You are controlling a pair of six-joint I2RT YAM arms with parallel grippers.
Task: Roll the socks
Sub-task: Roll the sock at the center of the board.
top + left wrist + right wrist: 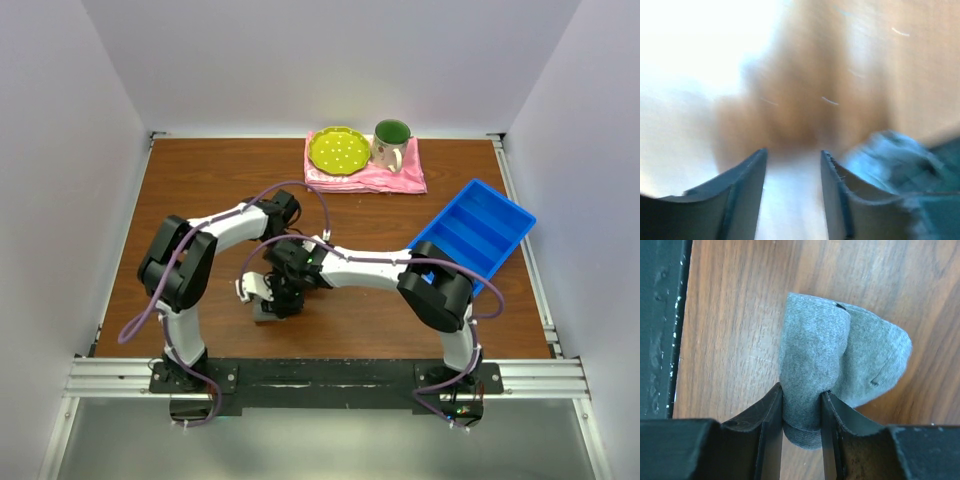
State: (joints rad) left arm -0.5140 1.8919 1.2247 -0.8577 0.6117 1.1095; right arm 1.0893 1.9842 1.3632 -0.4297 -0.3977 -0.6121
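The grey knitted socks lie bunched into a rounded bundle on the wooden table. My right gripper is shut on the bundle's near end, with fabric squeezed between both fingers. From above, the socks show as a small grey lump under the two wrists, near the table's front. My right gripper is on the lump and my left gripper is just behind it. The left wrist view is blurred. There my left gripper stands open with nothing between its fingers, and a blurred blue-grey shape lies to its right.
A pink cloth at the back carries a yellow-green plate and a green-lined mug. A blue divided tray sits at the right, close to my right arm's elbow. The black frame rail runs along the table's front edge.
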